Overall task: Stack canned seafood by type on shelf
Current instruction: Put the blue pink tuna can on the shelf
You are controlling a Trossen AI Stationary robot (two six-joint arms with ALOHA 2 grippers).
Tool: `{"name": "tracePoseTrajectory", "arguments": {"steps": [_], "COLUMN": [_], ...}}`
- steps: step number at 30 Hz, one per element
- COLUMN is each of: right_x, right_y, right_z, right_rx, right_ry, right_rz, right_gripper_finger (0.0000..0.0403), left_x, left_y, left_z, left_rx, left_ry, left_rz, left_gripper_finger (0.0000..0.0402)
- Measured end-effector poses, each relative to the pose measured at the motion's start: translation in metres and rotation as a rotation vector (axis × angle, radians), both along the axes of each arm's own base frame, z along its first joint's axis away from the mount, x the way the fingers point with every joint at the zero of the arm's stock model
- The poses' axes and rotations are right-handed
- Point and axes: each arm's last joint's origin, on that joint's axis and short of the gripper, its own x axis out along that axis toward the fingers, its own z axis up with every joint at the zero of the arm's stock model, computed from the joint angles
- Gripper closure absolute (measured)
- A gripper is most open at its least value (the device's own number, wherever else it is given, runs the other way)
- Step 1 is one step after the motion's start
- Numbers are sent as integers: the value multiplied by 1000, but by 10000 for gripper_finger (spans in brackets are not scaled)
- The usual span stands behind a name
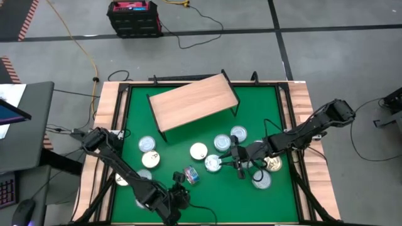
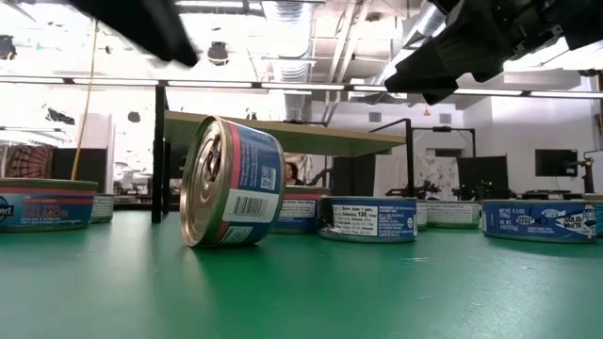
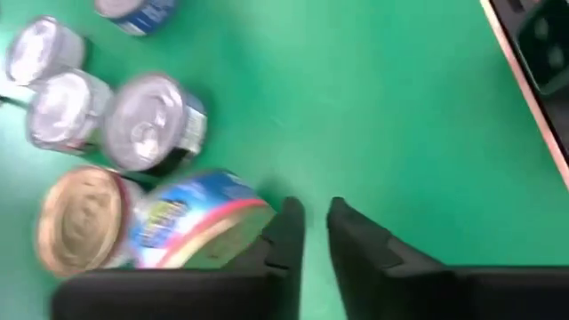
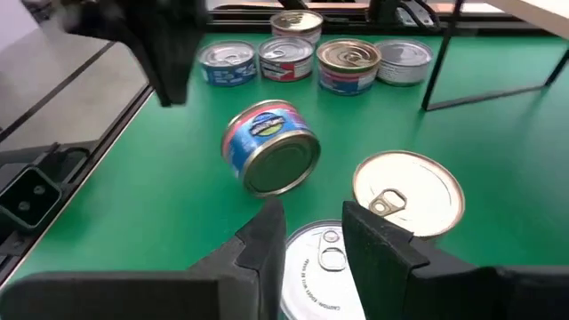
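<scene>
So far the shelf (image 1: 191,100) is bare, cans (image 1: 222,143) scattered on the counter (image 1: 264,107); both hands, left (image 1: 178,199) and right (image 1: 237,164), slightly parted, hold nothing.

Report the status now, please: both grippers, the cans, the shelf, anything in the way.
Left gripper empty, beside tipped can. Right gripper empty above flat cans. Shelf bare, nothing stacked. Tipped can rests on its side, may roll.

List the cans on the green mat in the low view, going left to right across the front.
Flat salmon can at the left edge → can standing on its edge → flat can with a nutrition label → flat blue-labelled can at the right edge.
</scene>
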Motion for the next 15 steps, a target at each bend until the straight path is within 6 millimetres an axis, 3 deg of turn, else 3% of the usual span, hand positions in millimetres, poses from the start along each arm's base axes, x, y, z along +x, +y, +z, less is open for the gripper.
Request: {"name": "tracePoseTrajectory", "arguments": {"steps": [4,9,15], "right_x": [-1,-4,-8], "right_y": [-1,2,3], "right_z": [-3,-7,-12], "right_rx": [12,8,-1], "right_ry": [37,74,136], "right_rz": [-14,1,0], "right_gripper_finger": [216,162,139], "left_x": [15,35,51], "left_y": [13,40,78], "left_z": [13,14,12], "left_rx": [17,-27,-123], "left_ry": [1,90,246], "left_rz": [5,-69,-103], "left_gripper_finger": [276,187,112]}}
